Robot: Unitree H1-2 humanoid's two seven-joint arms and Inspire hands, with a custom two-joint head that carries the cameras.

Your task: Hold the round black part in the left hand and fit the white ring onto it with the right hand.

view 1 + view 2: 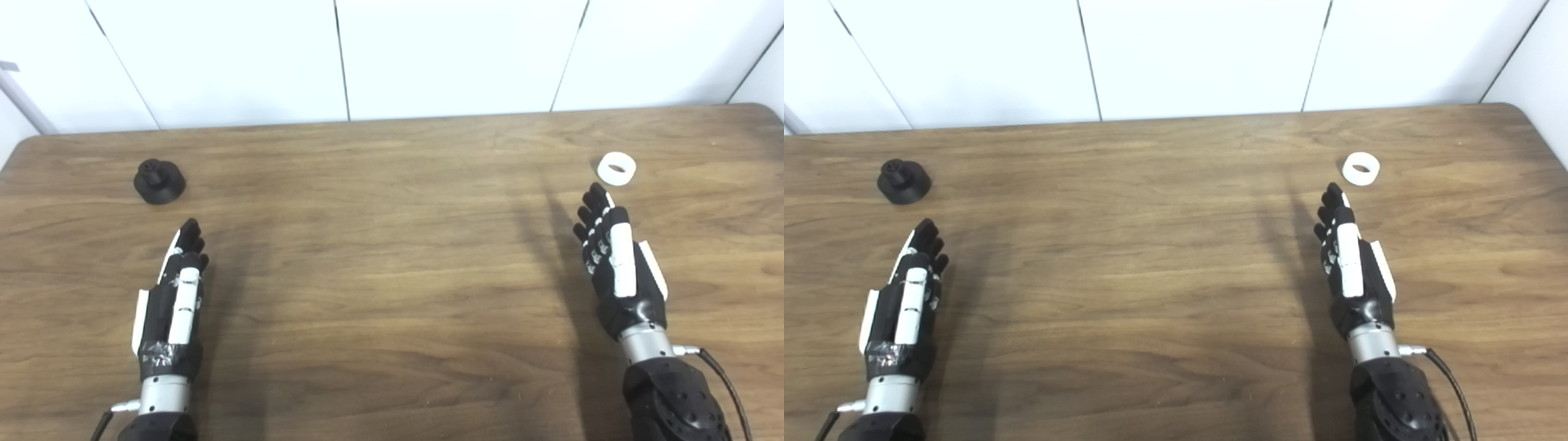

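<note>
Landmark: the brown wood-grain table (392,275), seen from above; every place below is given relative to it.

Round black part: the round black plastic part with a raised central stub (159,180) stands upright on the table's far left area, well apart from the far edge. Nothing touches it.

White ring: the short white plastic ring (617,168) lies flat, hole upward, on the table's far right area, well apart from the black part across the table's width.

Left hand: your left hand (177,288) is over the table's near left area, fingers extended and close together, holding nothing. Its fingertips (191,231) point toward the black part and stop near it, with bare wood between.

Right hand: your right hand (615,263) is over the table's near right area, fingers likewise stretched out straight, holding nothing. Its fingertips (594,195) lie just beside the white ring; contact cannot be confirmed and seems unlikely.

Done so far: judging by this layout, nothing; both pieces rest untouched on the table.

Left to do: you must grasp the black part with the left hand, pick up the ring with the right, bring the two together over the table's middle, and seat the ring on the stub.
</note>
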